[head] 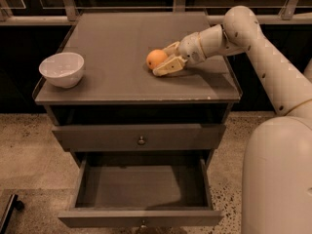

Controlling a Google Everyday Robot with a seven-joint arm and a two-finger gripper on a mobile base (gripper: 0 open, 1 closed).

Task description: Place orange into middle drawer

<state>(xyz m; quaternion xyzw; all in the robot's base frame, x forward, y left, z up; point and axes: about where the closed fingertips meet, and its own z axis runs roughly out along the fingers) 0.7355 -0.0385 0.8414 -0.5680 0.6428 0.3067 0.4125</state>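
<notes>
About half open, the pincer (pixel 164 60) flanks the orange (pixel 156 58); the open middle drawer (pixel 141 217) is cut off below.

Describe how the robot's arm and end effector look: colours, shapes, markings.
The arm is a smooth off-white shell of rounded tubular links with a bulbous joint, dotted with small dark marks along its sides. No cables or lettering show. The end effector, on the cabinet top by the orange, is a yellower cream, set on a pale cylindrical wrist.
</notes>
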